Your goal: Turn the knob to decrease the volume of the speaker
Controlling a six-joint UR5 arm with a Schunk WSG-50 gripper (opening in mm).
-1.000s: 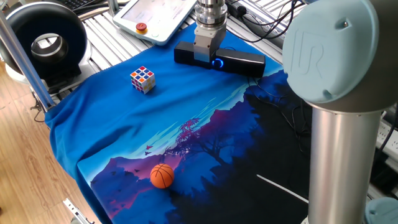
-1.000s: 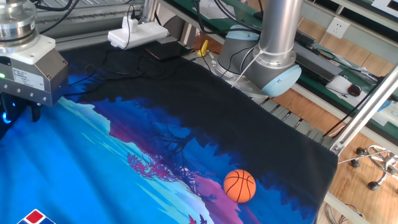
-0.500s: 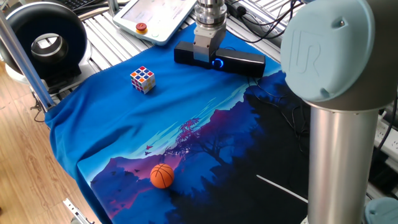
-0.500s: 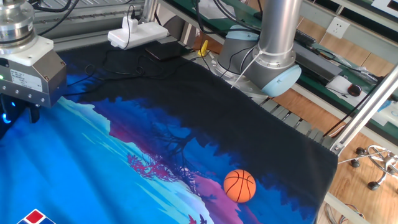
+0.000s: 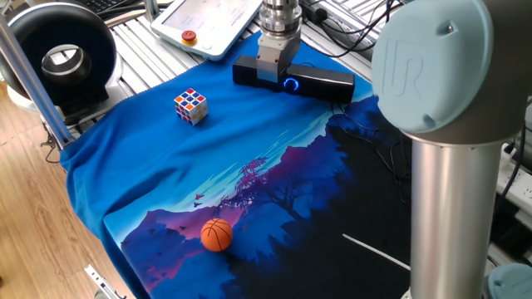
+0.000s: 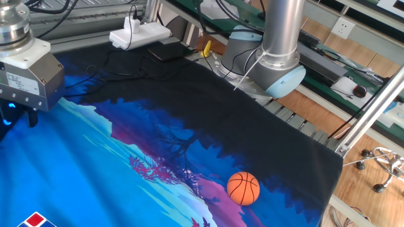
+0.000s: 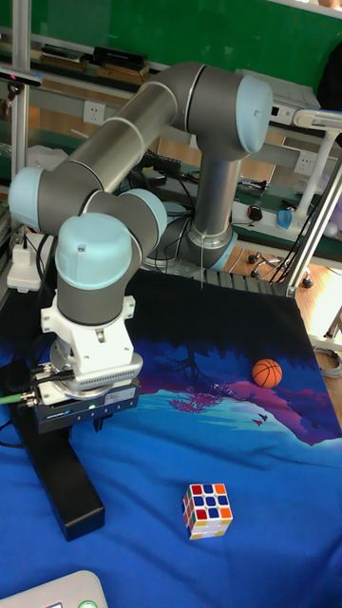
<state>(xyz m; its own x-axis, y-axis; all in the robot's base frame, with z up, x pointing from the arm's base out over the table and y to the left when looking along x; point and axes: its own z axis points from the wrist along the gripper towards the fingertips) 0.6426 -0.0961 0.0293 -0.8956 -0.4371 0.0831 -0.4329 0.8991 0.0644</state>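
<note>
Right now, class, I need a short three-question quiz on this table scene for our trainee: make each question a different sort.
1. True or false: the gripper is over the speaker.
2. Which object lies nearest the front edge of the blue cloth in the view that shows the red button? A) Rubik's cube B) orange ball C) speaker
3. What colour glows around the knob?

Key: 1 true; 2 B; 3 blue.
</note>
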